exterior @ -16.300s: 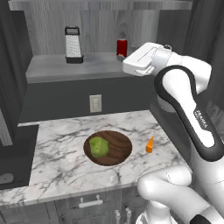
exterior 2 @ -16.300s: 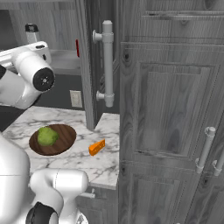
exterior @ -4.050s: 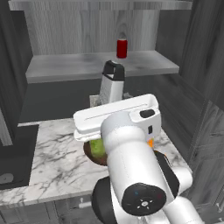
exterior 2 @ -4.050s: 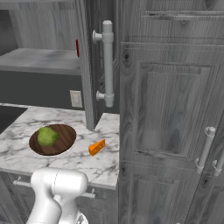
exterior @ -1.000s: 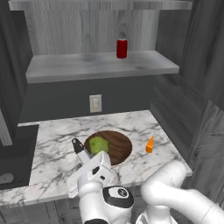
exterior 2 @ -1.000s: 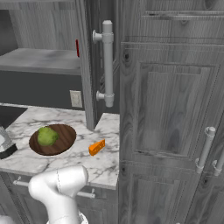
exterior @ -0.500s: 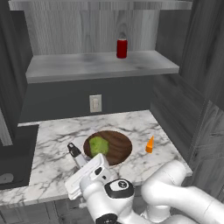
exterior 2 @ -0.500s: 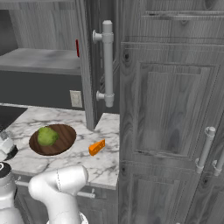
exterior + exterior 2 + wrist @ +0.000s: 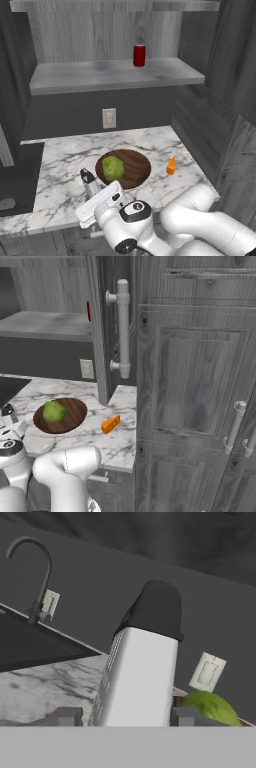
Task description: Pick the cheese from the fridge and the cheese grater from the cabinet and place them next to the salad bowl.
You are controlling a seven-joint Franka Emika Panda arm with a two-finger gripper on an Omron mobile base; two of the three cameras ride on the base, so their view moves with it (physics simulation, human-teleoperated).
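Observation:
The silver cheese grater (image 9: 137, 677) with its black handle stands upright between my fingertips (image 9: 65, 716), with my gripper (image 9: 125, 718) shut on it. In the left base view the cheese grater (image 9: 89, 181) is low over the marble counter, just left of the salad bowl (image 9: 142, 167), and my gripper (image 9: 93, 191) holds it from below. The bowl holds green lettuce (image 9: 112, 167). The orange cheese (image 9: 171, 166) lies on the counter right of the bowl. In the right base view I see the cheese (image 9: 110, 424) beside the salad bowl (image 9: 76, 408). The cabinet shelf (image 9: 115, 75) is above. The fridge is out of view.
A red bottle (image 9: 139, 54) stands on the cabinet shelf. A wall outlet (image 9: 109, 118) sits behind the bowl. A dark sink (image 9: 17, 172) with a curved faucet (image 9: 30, 567) lies to the left. The open cabinet door with its long handle (image 9: 123, 328) hangs above the counter's right end.
Over the last second my hand sank a little lower over the counter with the cheese grater in it, staying left of the bowl. Bowl and cheese stayed put.

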